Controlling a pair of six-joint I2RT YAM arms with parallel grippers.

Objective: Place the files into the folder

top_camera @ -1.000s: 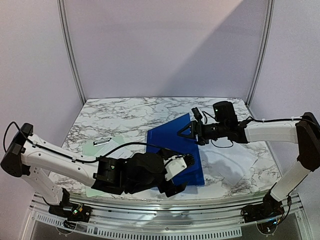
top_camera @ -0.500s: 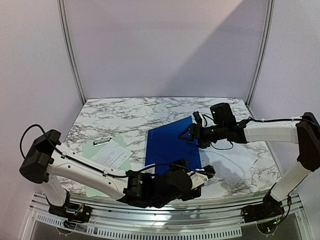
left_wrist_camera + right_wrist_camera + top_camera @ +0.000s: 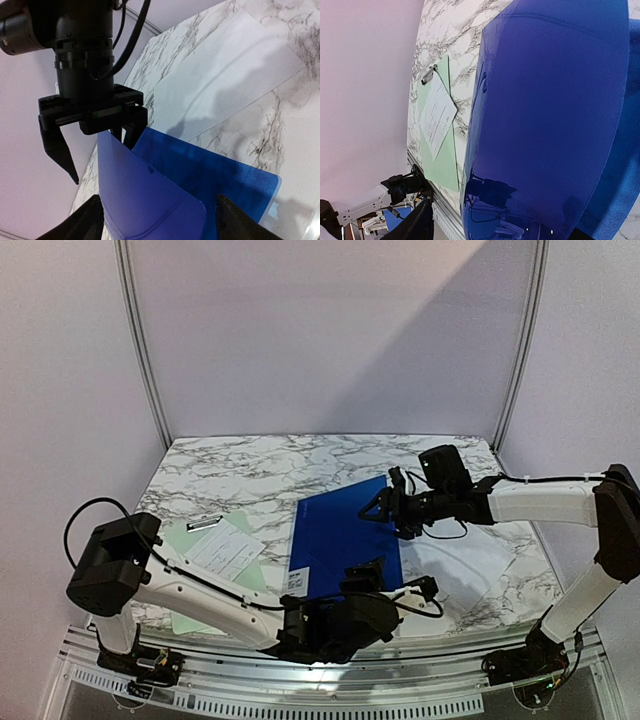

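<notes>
Top external view: the white, grey-veined marble table point(image 3: 250, 465) carries all items. The glossy deep-blue rectangular plastic folder point(image 3: 340, 535) lies at the centre. Its cover is raised and bowed above the base, and a white barcode sticker point(image 3: 297, 583) sits at the near left corner. The large plain white paper sheet point(image 3: 480, 560) lies flat on the table just beside the folder, on the right side, outside it. The pale green clipboard point(image 3: 442, 167) lies to the left of the folder. The smaller printed white slip point(image 3: 225, 550) rests on it, below the metal clip point(image 3: 203, 523).

Right gripper point(image 3: 378, 504): jaws apart, one finger against the cover's raised edge.

Left gripper point(image 3: 400, 580): jaws spread wide, the cover's near corner between them, not clamped.
</notes>
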